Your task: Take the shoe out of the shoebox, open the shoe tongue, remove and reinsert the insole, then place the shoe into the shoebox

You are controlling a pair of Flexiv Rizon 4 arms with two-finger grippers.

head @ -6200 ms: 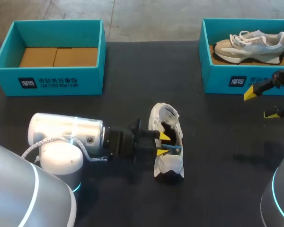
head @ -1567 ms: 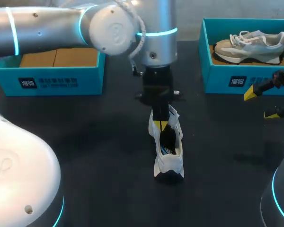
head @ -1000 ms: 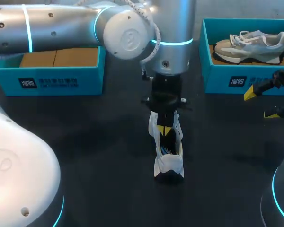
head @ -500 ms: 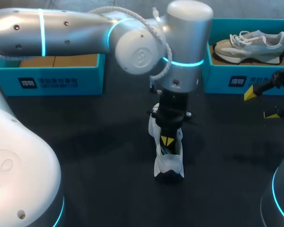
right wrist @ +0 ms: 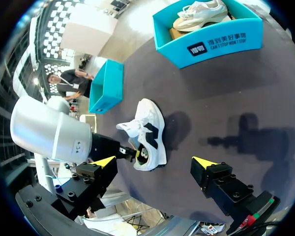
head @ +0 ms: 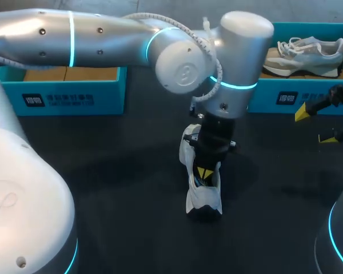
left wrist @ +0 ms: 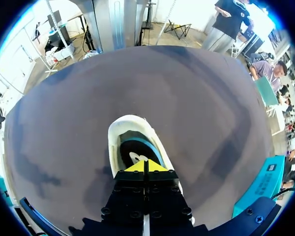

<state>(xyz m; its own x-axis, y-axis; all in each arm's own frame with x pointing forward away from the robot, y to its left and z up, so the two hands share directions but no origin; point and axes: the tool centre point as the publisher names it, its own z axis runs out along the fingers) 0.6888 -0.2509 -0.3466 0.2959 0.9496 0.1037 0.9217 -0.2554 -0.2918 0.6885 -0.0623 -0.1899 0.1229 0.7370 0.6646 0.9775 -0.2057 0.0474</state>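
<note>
A white shoe [head: 203, 197] stands on the black table, heel toward me. My left gripper [head: 204, 171] is shut, and its yellow tips point down into the shoe's opening. In the left wrist view the left gripper [left wrist: 143, 165] rests over the blue-edged insole [left wrist: 137, 150] inside the white shoe [left wrist: 119, 129]; I cannot tell whether it pinches the insole. My right gripper [head: 315, 125] hangs open at the table's right side, in front of the right shoebox. From the right wrist view, the right gripper [right wrist: 154, 161] has the white shoe [right wrist: 150, 120] ahead of it.
A teal shoebox [head: 286, 97] at the back right holds a beige shoe [head: 306, 51]. Another teal shoebox [head: 63, 94], at the back left, is lined with brown cardboard and partly hidden by my left arm. The right shoebox [right wrist: 206, 42] and left shoebox [right wrist: 105, 86] also show in the right wrist view.
My left gripper has turned from pointing sideways to pointing down into the shoe's opening, and has closed. The right arm has not moved.
</note>
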